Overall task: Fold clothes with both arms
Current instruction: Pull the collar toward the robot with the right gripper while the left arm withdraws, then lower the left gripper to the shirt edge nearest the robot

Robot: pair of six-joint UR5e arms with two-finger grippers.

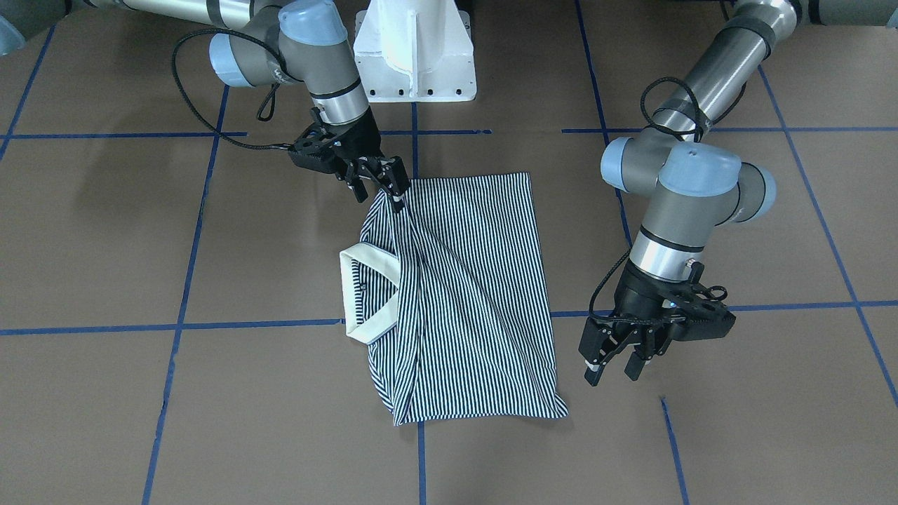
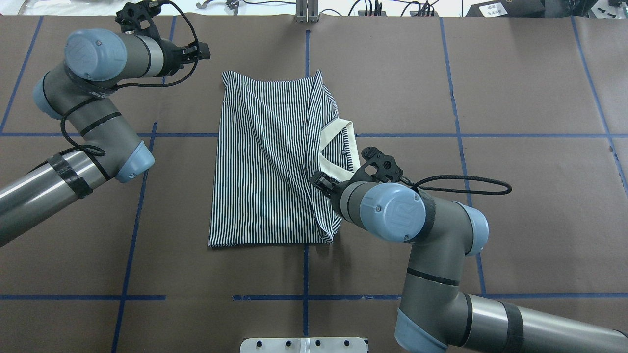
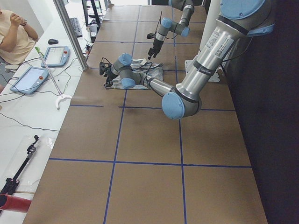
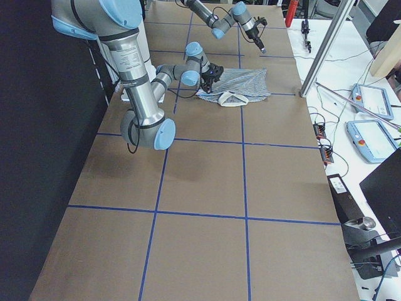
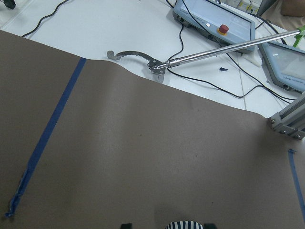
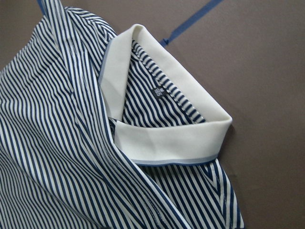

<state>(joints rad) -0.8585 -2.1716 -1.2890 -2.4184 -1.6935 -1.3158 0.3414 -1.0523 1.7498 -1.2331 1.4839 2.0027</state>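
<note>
The striped polo shirt point(image 1: 477, 294) lies partly folded on the brown table, with its cream collar point(image 1: 368, 294) at one side edge. It also shows in the overhead view point(image 2: 260, 162) and the right wrist view point(image 6: 47, 143), where the collar point(image 6: 167, 138) is close. My right gripper point(image 1: 394, 193) is open over the shirt's edge near the collar; it also shows in the overhead view point(image 2: 320, 180). My left gripper point(image 1: 614, 368) is open and empty, just off the shirt's far corner point(image 2: 225, 76). A scrap of striped cloth point(image 5: 185, 224) shows at the bottom of the left wrist view.
The white pedestal base point(image 1: 414, 49) stands at the robot's side of the table. Blue tape lines point(image 1: 182, 280) cross the brown surface. Past the far edge lie a metal grabber tool point(image 5: 209, 52) and teach pendants point(image 5: 209, 19). An operator point(image 3: 14, 32) sits there.
</note>
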